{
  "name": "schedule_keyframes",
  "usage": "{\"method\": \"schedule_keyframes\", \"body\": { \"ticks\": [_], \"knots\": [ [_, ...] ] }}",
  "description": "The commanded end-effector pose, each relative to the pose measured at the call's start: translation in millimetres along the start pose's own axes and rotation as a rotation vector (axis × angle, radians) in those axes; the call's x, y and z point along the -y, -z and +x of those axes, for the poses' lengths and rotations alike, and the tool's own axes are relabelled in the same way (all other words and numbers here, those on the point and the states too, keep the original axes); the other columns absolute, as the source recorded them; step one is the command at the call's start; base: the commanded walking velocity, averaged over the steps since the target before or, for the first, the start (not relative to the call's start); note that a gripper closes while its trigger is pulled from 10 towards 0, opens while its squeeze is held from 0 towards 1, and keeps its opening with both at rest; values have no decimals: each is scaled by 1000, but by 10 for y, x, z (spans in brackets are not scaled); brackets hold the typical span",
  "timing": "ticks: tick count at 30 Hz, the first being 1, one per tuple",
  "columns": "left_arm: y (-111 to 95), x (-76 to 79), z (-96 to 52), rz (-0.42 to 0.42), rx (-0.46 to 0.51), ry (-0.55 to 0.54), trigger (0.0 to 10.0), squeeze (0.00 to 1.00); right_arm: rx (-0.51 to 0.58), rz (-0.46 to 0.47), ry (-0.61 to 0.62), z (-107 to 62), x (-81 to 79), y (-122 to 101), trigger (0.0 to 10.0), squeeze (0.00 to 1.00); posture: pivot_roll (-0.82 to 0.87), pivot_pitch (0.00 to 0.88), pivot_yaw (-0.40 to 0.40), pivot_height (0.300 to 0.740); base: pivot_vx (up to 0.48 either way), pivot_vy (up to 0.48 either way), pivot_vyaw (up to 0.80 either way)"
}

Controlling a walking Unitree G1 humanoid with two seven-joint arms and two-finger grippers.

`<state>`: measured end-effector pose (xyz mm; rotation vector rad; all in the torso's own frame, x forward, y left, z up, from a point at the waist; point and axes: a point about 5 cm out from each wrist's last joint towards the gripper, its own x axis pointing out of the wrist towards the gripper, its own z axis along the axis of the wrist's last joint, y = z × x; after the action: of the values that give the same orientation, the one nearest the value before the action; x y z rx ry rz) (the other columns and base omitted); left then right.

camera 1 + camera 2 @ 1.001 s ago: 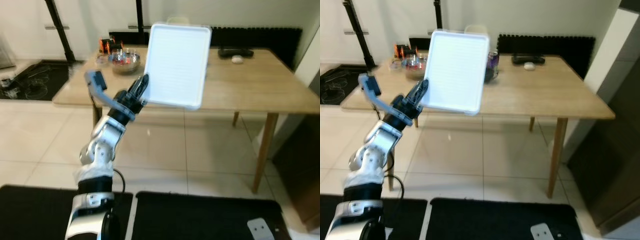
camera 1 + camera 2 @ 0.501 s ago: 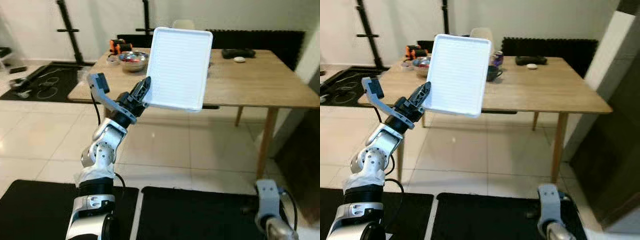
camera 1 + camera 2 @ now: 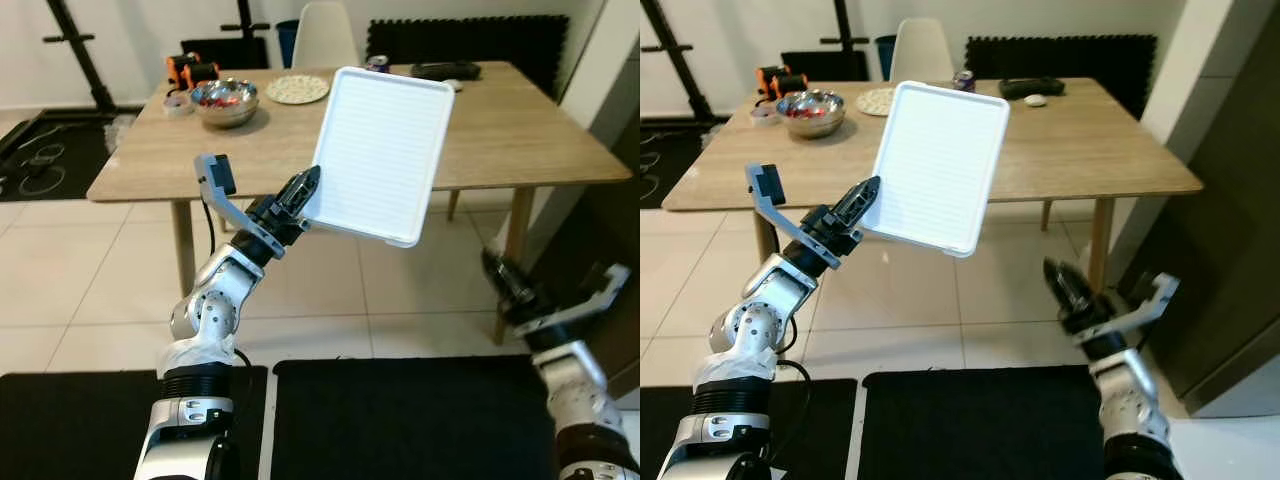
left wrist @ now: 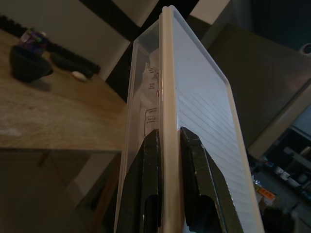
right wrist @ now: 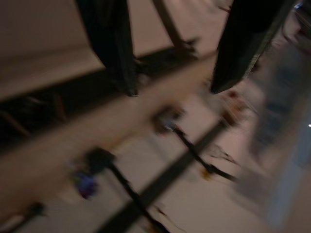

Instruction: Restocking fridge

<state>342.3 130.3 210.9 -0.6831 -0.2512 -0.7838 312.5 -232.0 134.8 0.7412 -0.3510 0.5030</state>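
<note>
White plastic tray (image 3: 385, 155): held raised, near-upright, in front of wooden table (image 3: 520, 140), clear of its top. Left gripper (image 3: 303, 192): fingers (image 4: 194, 160) clamped on tray's left edge rim, one each side; edge grip likely keeps flat face clear for carrying. Right gripper (image 3: 1065, 287): low at right, fingers spread apart, empty; probably ready to support tray. Table carries metal bowl (image 3: 226, 101), plate (image 3: 296, 88), dark items at far end. White chair (image 3: 325, 35) behind table.
</note>
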Motion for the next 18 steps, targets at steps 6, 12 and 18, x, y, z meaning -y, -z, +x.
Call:
{"method": "schedule_keyframes", "body": {
  "ticks": [6,12,18],
  "knots": [
    [64,59,-10,11,-16,48,10000,0,40,54,-162,186,-246,-91,10000,1000,-65,8,2,740,0,0,0],
    [135,107,-2,13,-43,85,10000,0,-66,80,-314,257,-497,9,10000,1000,-66,5,-4,740,0,0,0],
    [167,151,-11,6,-51,124,10000,0,-93,154,-405,313,-697,71,10000,1000,-70,6,-4,740,0,0,0]
  ]
}}
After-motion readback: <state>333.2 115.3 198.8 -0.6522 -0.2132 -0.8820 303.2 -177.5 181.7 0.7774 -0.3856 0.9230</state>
